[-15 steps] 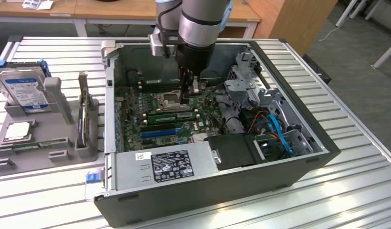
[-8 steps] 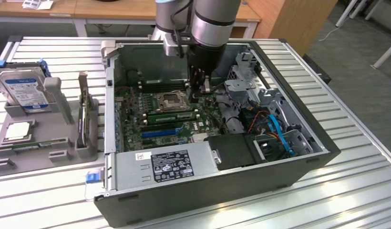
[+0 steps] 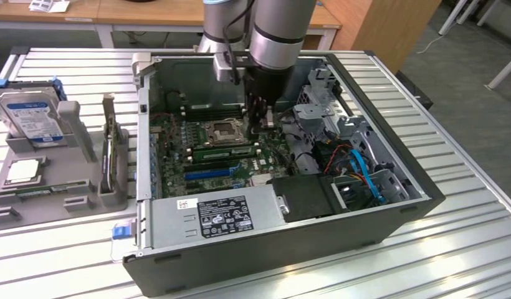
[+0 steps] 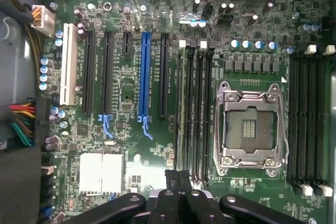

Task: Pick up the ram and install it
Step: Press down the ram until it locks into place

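Observation:
My gripper reaches down inside the open computer case, just beside the empty processor socket. In the wrist view its black fingers are pressed together, with nothing visible between them. They hang over the end of the bank of memory slots next to the socket. A long green stick that looks like the ram sits along that bank in the exterior view. Whether the fingertips touch it I cannot tell.
A grey fixture at the exterior view's left holds a silver hard drive with a blue label, a square silver chip and a dark upright card. The power supply, drive cage and blue cables crowd the case.

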